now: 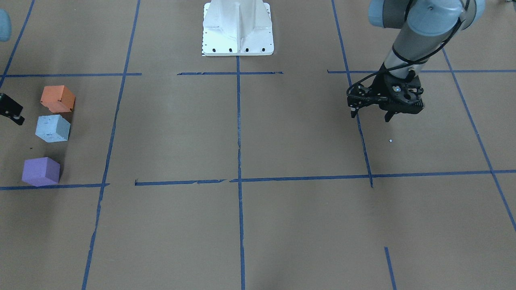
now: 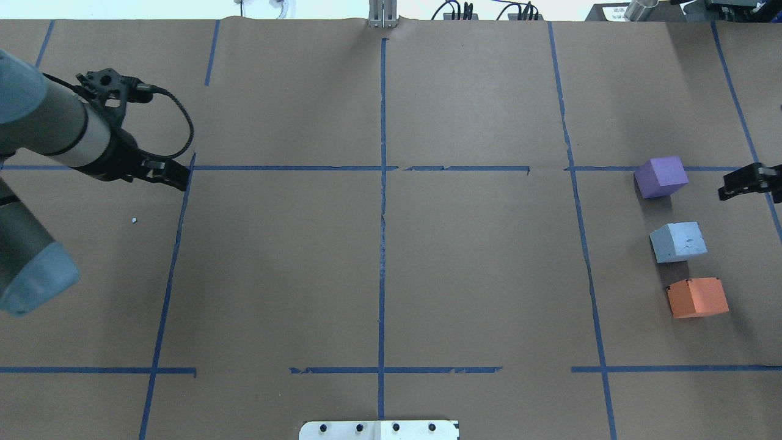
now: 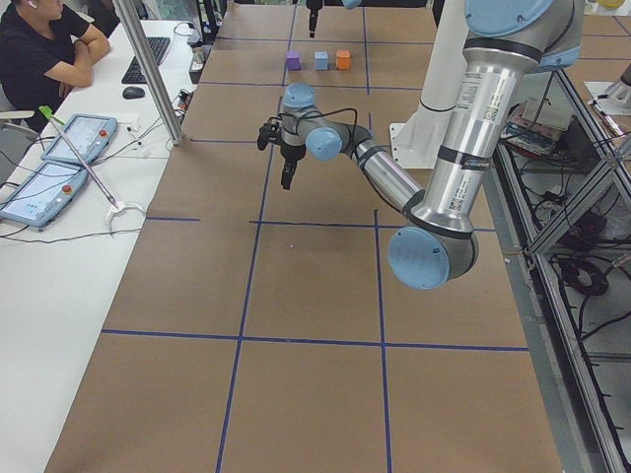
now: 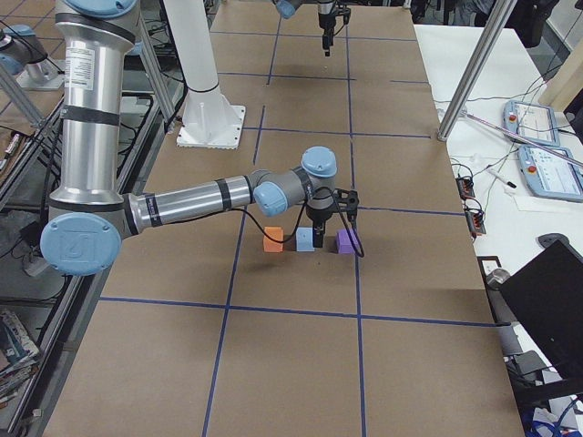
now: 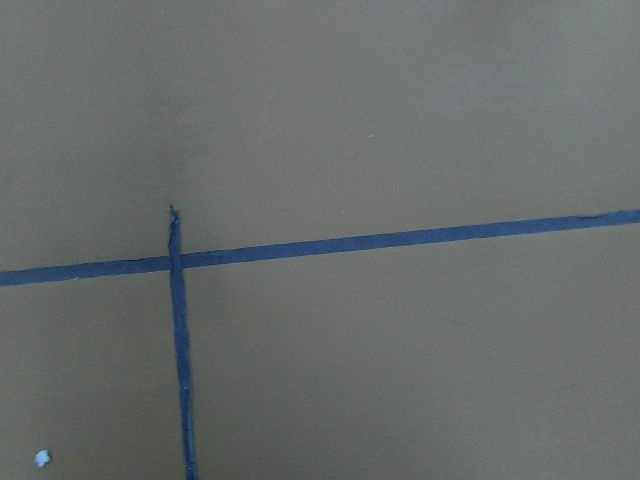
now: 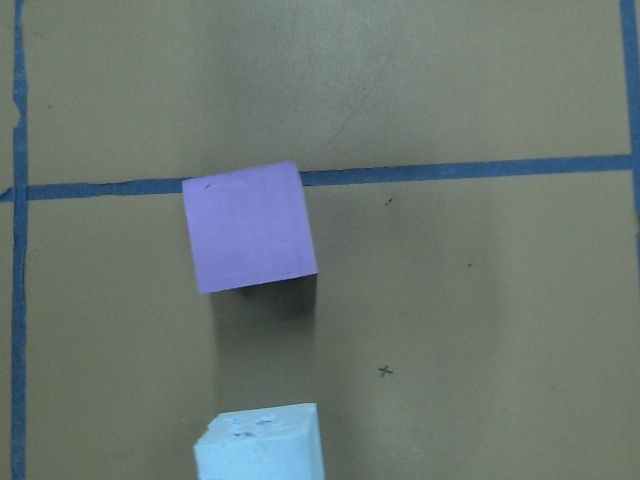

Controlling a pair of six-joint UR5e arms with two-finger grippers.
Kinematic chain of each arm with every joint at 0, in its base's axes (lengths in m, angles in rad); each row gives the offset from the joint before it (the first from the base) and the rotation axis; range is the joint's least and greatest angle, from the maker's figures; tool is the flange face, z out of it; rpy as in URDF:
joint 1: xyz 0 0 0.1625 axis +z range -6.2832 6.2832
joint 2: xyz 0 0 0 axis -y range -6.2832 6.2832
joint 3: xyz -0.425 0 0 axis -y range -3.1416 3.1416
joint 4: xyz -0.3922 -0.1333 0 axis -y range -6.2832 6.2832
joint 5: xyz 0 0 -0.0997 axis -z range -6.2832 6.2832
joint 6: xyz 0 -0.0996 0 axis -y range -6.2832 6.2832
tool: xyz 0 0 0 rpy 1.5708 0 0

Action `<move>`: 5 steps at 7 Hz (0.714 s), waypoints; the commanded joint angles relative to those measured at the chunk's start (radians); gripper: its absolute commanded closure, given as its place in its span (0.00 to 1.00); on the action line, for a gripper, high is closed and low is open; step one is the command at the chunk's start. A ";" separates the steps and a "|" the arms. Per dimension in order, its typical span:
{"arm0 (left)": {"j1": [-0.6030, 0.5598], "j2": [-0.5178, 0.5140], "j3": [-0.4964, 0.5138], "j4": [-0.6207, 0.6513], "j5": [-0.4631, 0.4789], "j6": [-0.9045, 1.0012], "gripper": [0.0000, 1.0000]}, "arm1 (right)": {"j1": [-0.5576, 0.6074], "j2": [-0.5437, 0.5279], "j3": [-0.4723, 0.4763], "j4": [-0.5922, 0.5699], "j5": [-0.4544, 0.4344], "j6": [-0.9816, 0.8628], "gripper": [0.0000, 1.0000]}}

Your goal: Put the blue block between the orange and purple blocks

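Observation:
The orange block [image 1: 57,98], blue block [image 1: 53,128] and purple block [image 1: 41,171] stand in a row on the brown table, the blue one in the middle with gaps on both sides. In the overhead view they are the purple [image 2: 660,176], blue [image 2: 677,242] and orange [image 2: 697,297] blocks. My right gripper [image 2: 742,183] hangs over the table beside the purple block, empty, jaws apart. Its wrist view shows the purple block [image 6: 248,227] and the blue block's top [image 6: 260,445]. My left gripper [image 1: 371,114] hovers far off over bare table, open and empty.
The white post's foot [image 1: 238,28] stands at the table's middle edge. Blue tape lines [image 2: 383,214] divide the paper into squares. A small white speck [image 2: 133,220] lies near my left gripper. A person and tablets [image 3: 74,138] are at a side table.

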 commanded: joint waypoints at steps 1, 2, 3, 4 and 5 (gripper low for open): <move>-0.178 0.156 -0.029 0.004 -0.104 0.326 0.00 | 0.168 -0.044 -0.019 -0.009 0.057 -0.218 0.00; -0.293 0.219 -0.018 0.007 -0.182 0.512 0.00 | 0.220 -0.064 -0.024 -0.007 0.058 -0.270 0.00; -0.402 0.247 -0.006 0.042 -0.206 0.662 0.00 | 0.237 -0.090 -0.025 -0.007 0.076 -0.305 0.00; -0.503 0.252 0.019 0.117 -0.211 0.826 0.00 | 0.254 -0.139 -0.031 -0.001 0.098 -0.359 0.00; -0.574 0.251 0.054 0.186 -0.244 0.956 0.00 | 0.267 -0.171 -0.030 -0.001 0.116 -0.420 0.00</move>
